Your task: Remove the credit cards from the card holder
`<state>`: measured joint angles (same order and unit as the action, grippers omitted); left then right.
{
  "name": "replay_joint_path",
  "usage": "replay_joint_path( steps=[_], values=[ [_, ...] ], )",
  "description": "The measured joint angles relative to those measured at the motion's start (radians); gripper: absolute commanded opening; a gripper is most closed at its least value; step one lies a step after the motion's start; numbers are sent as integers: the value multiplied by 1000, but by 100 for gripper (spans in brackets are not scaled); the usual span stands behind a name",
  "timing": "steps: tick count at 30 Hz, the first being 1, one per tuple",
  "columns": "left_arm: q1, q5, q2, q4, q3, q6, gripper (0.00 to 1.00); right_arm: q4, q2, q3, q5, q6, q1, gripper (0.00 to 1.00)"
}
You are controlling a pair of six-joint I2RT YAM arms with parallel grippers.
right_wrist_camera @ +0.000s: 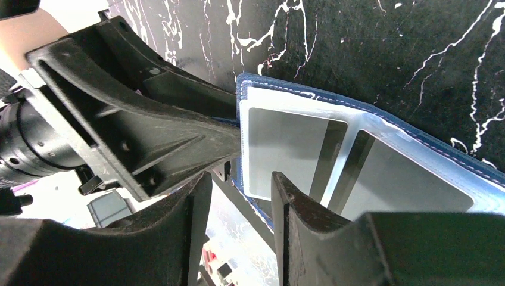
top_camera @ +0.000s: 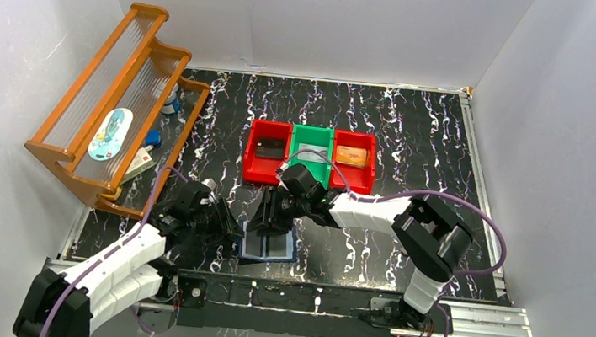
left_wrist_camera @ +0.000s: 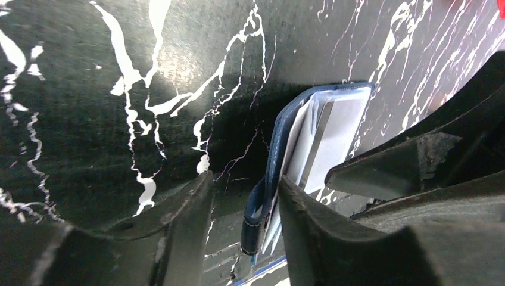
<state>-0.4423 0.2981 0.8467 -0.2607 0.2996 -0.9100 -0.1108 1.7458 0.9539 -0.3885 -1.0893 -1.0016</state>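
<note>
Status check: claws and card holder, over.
Both claws open. Left claw straddles edge of navy-blue folding card holder; right claw at its clear plastic sleeves. Holder open. Claws crowd each other; nothing else obstructing.

The card holder (top_camera: 267, 250), a navy-blue folding wallet, lies open on the table (top_camera: 416, 140) at six o'clock in the top view. Its pale clear sleeves (right_wrist_camera: 286, 149) face up, with grey panels and dark stripes showing through. A black credit card (top_camera: 270, 147) lies flat in the left red bin (top_camera: 254, 168), at twelve o'clock from the holder.
</note>
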Motion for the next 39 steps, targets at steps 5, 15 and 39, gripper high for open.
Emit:
replay_joint_path(
  steps=[5,15,39],
  values=[
    [0,-62,-35,-83,59,2,54,12,-6,0,24,1,0,59],
    [0,-126,-101,-165,155,27,63,87,-173,-23,175,7,21,62],
    [0,84,166,-23,119,143,15,-3,-53,-96,63,-67,31,44]
  ],
)
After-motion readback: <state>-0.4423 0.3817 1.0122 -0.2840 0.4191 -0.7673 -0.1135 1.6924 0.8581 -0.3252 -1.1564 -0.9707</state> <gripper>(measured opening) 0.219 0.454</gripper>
